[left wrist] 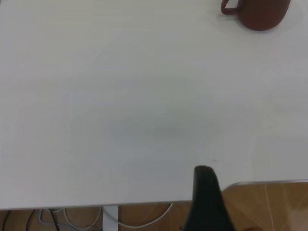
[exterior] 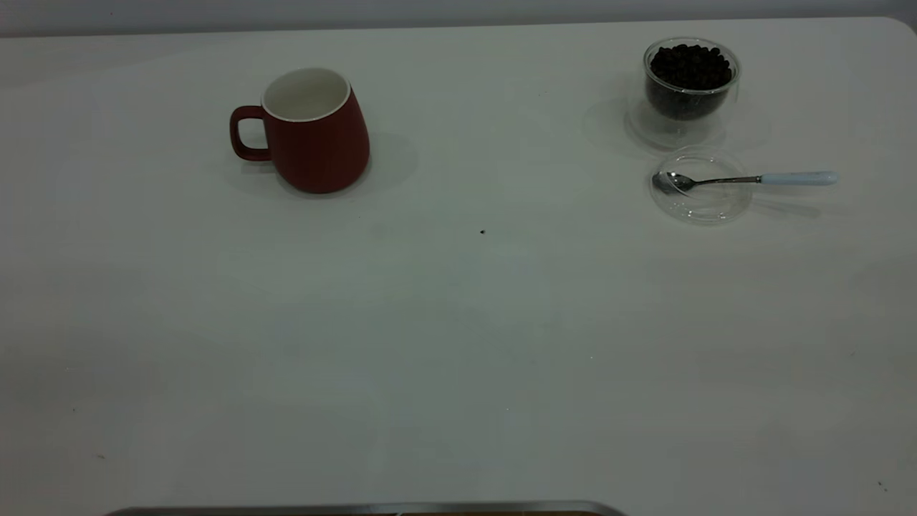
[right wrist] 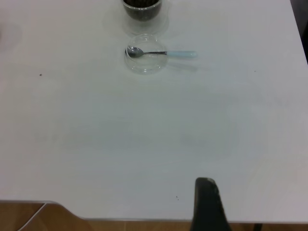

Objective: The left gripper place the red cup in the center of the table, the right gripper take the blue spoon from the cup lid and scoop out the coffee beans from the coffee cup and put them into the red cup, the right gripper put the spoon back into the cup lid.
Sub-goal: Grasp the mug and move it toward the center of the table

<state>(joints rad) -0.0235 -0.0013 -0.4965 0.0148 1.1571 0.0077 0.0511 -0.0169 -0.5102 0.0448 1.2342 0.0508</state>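
Task status: nothing begun, by the look of it; every step left. Left tool (left wrist: 207, 202): back at near worktop (exterior: 458, 344) edge, one dark finger showing, opening not discernible. Red cup (exterior: 309, 130): upright at left rear, handle leftward, empty, not yet centred. Coffee cup (exterior: 689, 86): right rear, full of beans (exterior: 690, 66). Lid (exterior: 701, 186): just in front, spoon (exterior: 745, 179) bowl inside, blue handle overhanging rightward. Right tool (right wrist: 207, 207): near edge, opening not discernible.

Perhaps a lab, bare white table (exterior: 458, 344), loose cables (left wrist: 144, 221)
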